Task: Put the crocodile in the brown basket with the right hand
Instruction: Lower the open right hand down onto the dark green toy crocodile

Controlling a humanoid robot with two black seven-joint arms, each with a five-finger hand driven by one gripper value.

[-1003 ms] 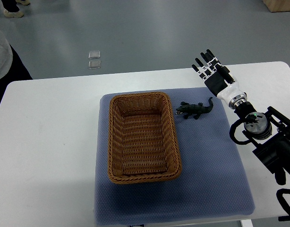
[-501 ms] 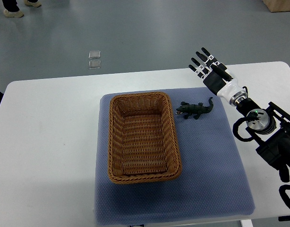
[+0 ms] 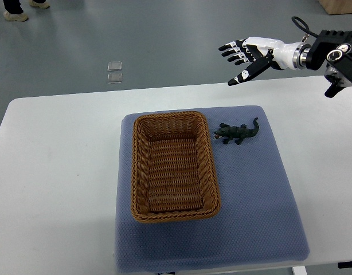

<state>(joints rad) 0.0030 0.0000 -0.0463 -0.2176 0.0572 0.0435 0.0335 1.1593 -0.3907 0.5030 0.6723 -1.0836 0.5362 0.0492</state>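
Right hand (image 3: pixel 248 55), spread and empty, far of crocodile (image 3: pixel 236 133): should descend, grasp mid-body, avoiding basket (image 3: pixel 175 216) rim.

No legible writing was found.
No text, label, brand, number or sign could be read; the small squares (image 3: pixel 114 72) at eleven o'clock were too small to judge.
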